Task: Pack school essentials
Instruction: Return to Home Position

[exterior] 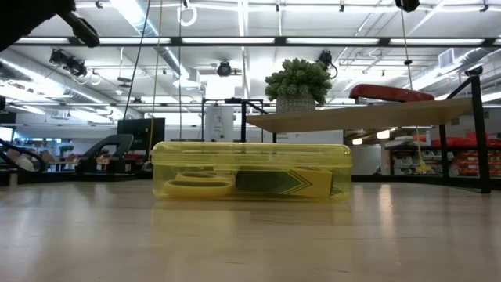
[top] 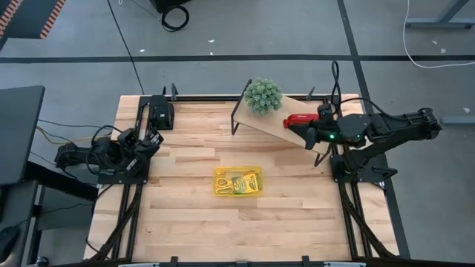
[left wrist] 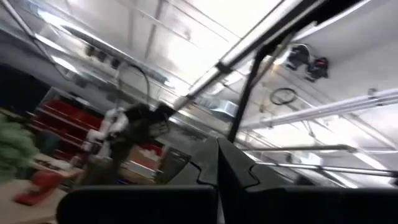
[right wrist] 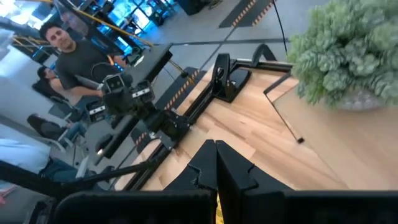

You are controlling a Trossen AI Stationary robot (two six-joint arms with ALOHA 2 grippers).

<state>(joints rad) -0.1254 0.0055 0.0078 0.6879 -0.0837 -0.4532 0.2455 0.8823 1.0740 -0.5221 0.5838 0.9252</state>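
Table (top: 185,222): pale wood, an arm base at each side edge
Left arm (top: 96,156): folded with its gripper held high at the table's left edge, back from the middle
Right arm (top: 386,130): stretched in from the right edge, its wrist over the near end of the shelf
Shelf (top: 271,122): raised wooden board at the far right, carrying the potted plant (top: 263,95) and the red stapler (top: 299,119), neither of them for packing
Supply box (top: 237,182): yellow and see-through, flat on the table's middle; in the low view the lid looks seated all round
Box contents: yellow-handled scissors (exterior: 196,184) and green-and-yellow crayon box (exterior: 286,182) lie side by side inside; the smaller pieces cannot be made out
Box axis: long side runs left to right across the table, from 1 arm toward the other
Left gripper (top: 154,139): fingers pressed together on nothing, as its wrist view shows (left wrist: 217,146); the box lies toward the table's middle and nearer the front edge, well apart
Right gripper (top: 306,136): clenched and empty (right wrist: 216,146), just beside the stapler; the box lies toward the middle and front, well apart
Nearer arm: the 2 grippers sit about equally far off, the right perhaps slightly closer
Coming move: judged from this, the packing is done and each arm can fold home without crossing the box; the right one must clear the stapler and plant
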